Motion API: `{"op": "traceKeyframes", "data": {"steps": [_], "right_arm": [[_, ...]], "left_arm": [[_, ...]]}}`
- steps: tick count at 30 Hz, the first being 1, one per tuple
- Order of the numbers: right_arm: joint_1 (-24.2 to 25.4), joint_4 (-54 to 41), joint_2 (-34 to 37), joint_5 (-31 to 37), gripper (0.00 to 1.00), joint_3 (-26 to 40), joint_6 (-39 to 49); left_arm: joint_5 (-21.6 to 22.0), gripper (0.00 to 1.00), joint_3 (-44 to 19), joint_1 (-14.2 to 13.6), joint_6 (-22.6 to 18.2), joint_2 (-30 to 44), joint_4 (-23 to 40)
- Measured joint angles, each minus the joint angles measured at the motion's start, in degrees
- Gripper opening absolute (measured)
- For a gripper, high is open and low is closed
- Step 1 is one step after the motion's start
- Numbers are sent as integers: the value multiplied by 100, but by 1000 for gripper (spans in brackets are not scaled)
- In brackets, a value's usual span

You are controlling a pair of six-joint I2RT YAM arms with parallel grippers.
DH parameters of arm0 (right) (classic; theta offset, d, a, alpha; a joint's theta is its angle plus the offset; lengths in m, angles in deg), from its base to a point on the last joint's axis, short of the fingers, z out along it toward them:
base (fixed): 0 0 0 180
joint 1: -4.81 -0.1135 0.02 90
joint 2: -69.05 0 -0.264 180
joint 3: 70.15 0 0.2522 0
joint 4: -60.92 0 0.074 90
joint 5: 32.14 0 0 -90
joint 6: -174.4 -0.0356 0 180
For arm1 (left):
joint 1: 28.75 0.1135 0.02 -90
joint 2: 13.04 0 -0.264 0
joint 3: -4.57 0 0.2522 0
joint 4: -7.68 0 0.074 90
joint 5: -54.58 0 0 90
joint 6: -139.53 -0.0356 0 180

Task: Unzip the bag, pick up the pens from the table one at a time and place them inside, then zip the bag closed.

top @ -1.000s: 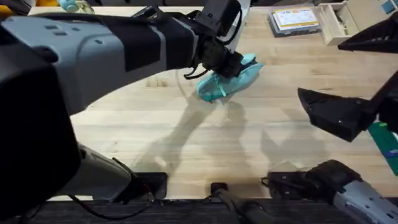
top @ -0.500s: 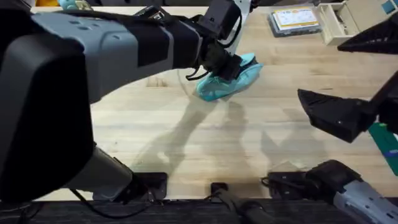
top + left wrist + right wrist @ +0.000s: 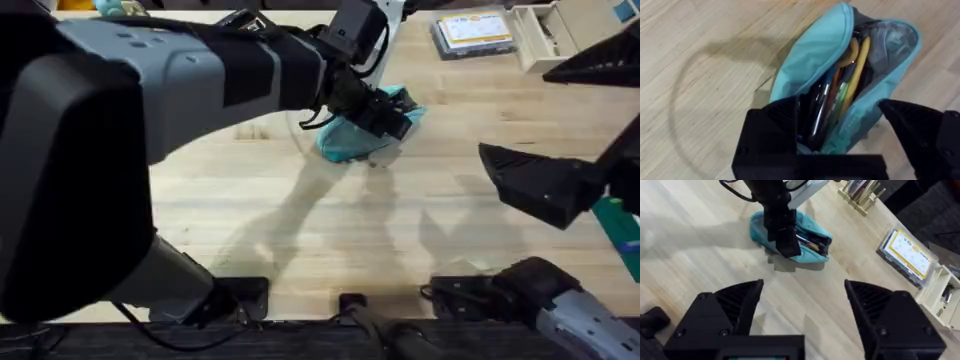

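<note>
Table (image 3: 300, 220): bag (image 3: 345, 138) lies toward the far middle, unzipped, mouth gaping; pens (image 3: 826, 102) and other writing things already inside. Left pincer (image 3: 840, 130) spread wide over the near end of the opening, holding nothing. Right pincer (image 3: 802, 297) wide, empty, well apart from the bag. Judged step: loading done. Next move calls for finding the zipper pull, not discernible here.

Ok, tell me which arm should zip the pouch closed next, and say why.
Left, probably. Its end effector is already at the open teal pencil pouch, fingers spread across its near end over the pens inside. The right end effector hangs open, well away from it.
</note>
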Motion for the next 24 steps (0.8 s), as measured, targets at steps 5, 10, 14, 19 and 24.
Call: {"op": "traceKeyframes", "data": {"steps": [5,10,14,19,24], "right_arm": [[0,0,2,0,998,0,0],[0,0,0,0,998,0,-2],[0,0,2,0,998,0,0],[0,0,2,0,998,0,0],[0,0,1,0,998,0,-1]], "left_arm": [[0,992,0,0,0,0,2],[3,992,0,0,0,0,-7],[40,993,2,0,4,-45,-36],[90,993,2,4,4,-528,-31],[153,993,2,54,4,-1201,-31]]}}
